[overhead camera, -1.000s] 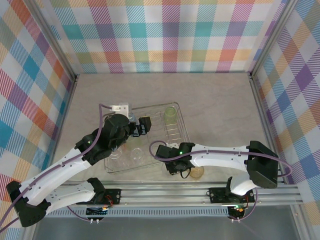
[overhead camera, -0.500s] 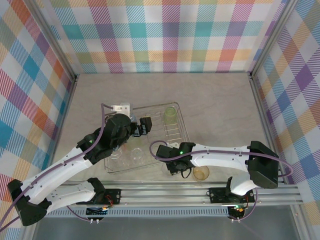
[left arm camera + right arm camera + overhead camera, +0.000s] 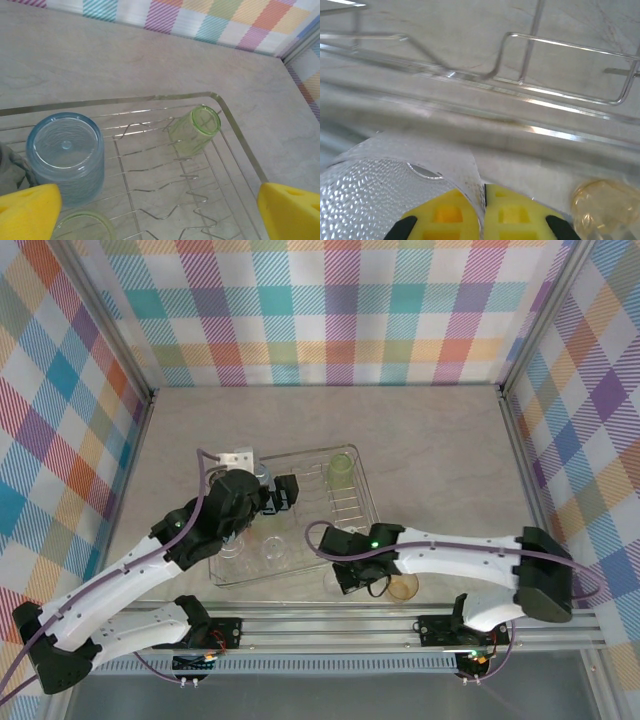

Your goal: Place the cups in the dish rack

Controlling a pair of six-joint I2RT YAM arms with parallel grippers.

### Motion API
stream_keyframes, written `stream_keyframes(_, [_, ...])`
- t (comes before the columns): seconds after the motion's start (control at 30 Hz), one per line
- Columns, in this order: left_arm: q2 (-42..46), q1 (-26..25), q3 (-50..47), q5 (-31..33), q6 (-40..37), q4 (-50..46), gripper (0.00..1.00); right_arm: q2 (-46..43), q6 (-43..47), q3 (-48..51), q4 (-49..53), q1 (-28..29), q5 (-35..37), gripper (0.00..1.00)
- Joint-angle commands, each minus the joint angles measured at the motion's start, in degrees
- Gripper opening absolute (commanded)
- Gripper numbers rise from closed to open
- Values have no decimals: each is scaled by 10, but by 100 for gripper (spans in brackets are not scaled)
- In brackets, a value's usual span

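Though amid plaid walls [image 3: 330, 310], beige tabletop [image 3: 430, 440]

1. The right tool [image 3: 482, 210] sits at the bottom edge, its 2 yellow pads [image 3: 445, 217] pressed almost together.
2. Between the pads runs the thin wall of a clear cup [image 3: 380, 190] with a dimpled texture, which takes up the lower left corner.
3. The silver wire edge of the dish rack [image 3: 560, 105] crosses the middle of the picture, with bent wire loops rising behind it.
4. An orange cup [image 3: 602, 202] stands at the lower right, just outside the rack, apart from the tool.
5. The worktop [image 3: 530, 165] is pale grey with faint marbling.
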State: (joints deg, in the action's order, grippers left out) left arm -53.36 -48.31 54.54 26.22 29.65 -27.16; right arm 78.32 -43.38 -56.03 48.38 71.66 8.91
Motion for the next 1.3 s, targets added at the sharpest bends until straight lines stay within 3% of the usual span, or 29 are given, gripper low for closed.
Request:
stream_keyframes(0.0, [32,-3,-13,26,26,6,100,-82,78,18,-5,-13,-90,0])
stream_keyframes(0.13, [62,-3,-42,-13,23,66,100,-200,111,40,-30,-90,-192,0])
stream_keyframes(0.27, [84,-2,-62,-79,-11,146,100,-286,128,36,-43,-234,-288,0])
stream_keyframes(0.47, [105,-3,-107,-256,-73,305,100,-252,161,-1,-95,-453,-488,0])
stream_keyframes(0.6, [85,-3,-93,-327,-99,324,100,-193,122,-14,-196,-551,-627,0])
stream_keyframes(0.97, [-5,-3,-45,-436,-105,384,100,-114,64,-66,-331,-565,-755,0])
stream_keyframes(1.27, [-82,-2,8,-513,-71,441,99,-119,53,-57,-364,-554,-788,0])
